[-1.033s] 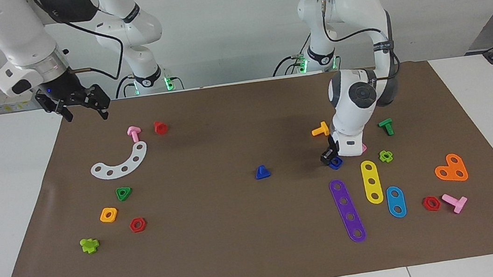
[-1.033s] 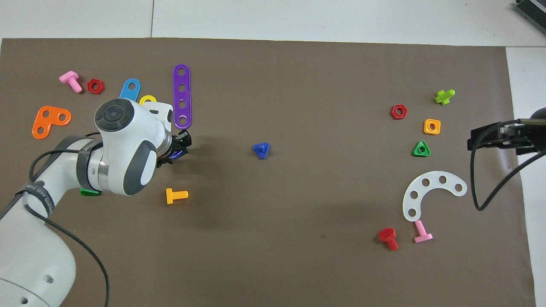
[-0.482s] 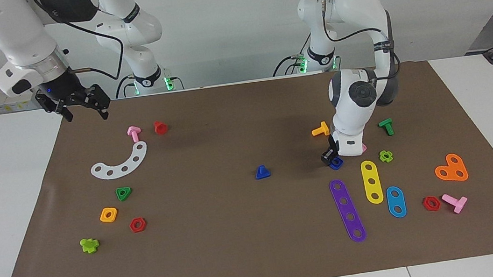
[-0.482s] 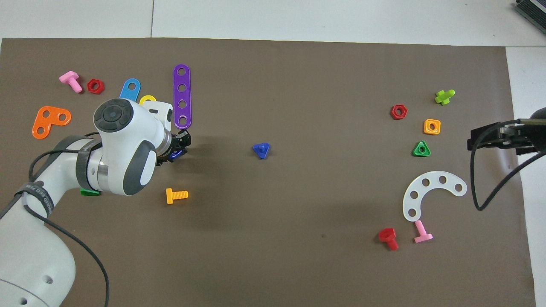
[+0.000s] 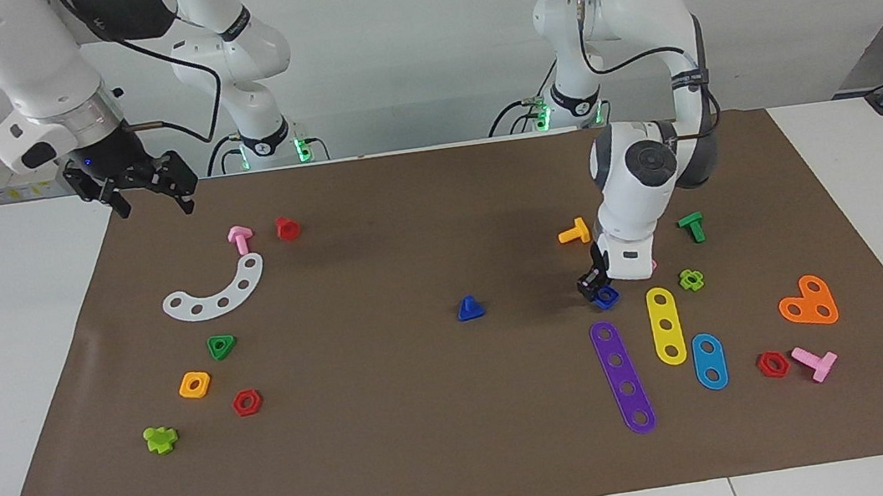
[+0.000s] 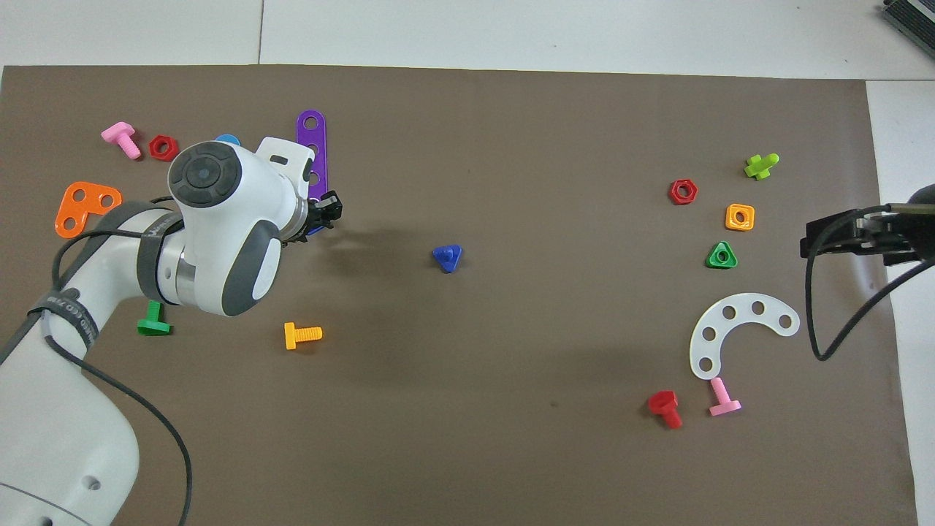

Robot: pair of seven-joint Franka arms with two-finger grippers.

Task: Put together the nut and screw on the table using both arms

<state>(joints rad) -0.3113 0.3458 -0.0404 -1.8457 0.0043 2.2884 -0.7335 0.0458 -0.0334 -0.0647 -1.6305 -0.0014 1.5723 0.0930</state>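
The blue nut (image 5: 606, 296) sits between the fingers of my left gripper (image 5: 596, 286), which is shut on it just over the brown mat (image 5: 431, 435), beside the purple strip (image 5: 622, 377). In the overhead view the left gripper (image 6: 325, 215) hides most of the nut (image 6: 315, 231). The dark blue screw (image 5: 470, 308) lies alone mid-mat with its triangular head down, also visible from overhead (image 6: 447, 258). My right gripper (image 5: 141, 192) is open and waits in the air over the mat's corner at the right arm's end (image 6: 822, 237).
Yellow (image 5: 666, 325) and blue (image 5: 709, 361) strips, a lime nut (image 5: 691, 279), an orange bolt (image 5: 574, 232) and a green bolt (image 5: 692, 227) surround the left gripper. A white arc (image 5: 218, 292), green triangular nut (image 5: 222, 346) and orange-yellow nut (image 5: 195, 384) lie toward the right arm's end.
My left gripper has shifted with the blue nut a little away from the robots, toward the purple strip. The right arm and the screw have not moved.
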